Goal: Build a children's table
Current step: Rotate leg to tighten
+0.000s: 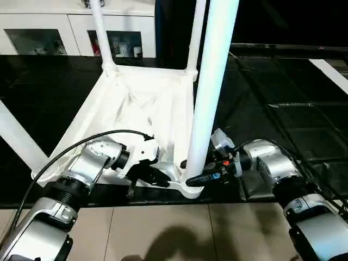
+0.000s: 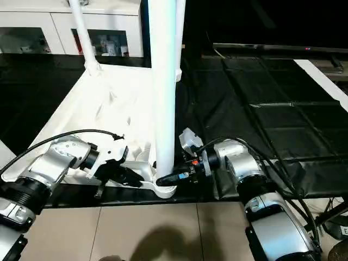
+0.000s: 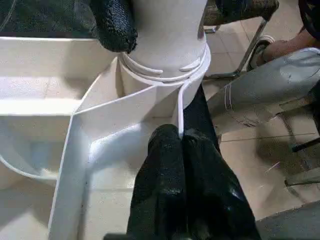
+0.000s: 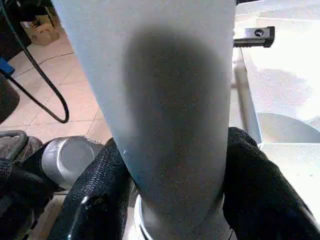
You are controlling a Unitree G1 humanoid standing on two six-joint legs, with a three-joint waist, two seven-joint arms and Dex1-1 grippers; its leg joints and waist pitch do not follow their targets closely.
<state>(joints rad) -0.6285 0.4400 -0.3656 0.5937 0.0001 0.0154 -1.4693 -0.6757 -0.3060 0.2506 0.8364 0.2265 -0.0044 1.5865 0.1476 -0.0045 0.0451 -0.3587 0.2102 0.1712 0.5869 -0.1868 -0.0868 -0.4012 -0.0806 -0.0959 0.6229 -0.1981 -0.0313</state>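
The children's table lay upside down on a black-covered work table, its ribbed underside facing up and its near edge at the work table's front edge.

At the far left, one leg slanted out of the picture, its upper end cut off by the frame edge. Behind it a white cabinet with glass doors stood along the back, some containers visible inside.

The left hand reached in over the near rim of the table top. In the left wrist view its two black fingers were pressed together, pinching a thin upright rib of the underside just beside the near corner socket. A person's grey-trousered leg crossed the tiled floor beyond, partly cut off.

Two far legs stood upright in the back corner sockets, their tops out of frame.

The near leg rose upright from the near right corner socket, its top also cut off. The right hand gripped this leg low down, just above the socket. In the right wrist view its fingers sat on either side of the tube, closed against it, and the leg hid most of what lay behind.
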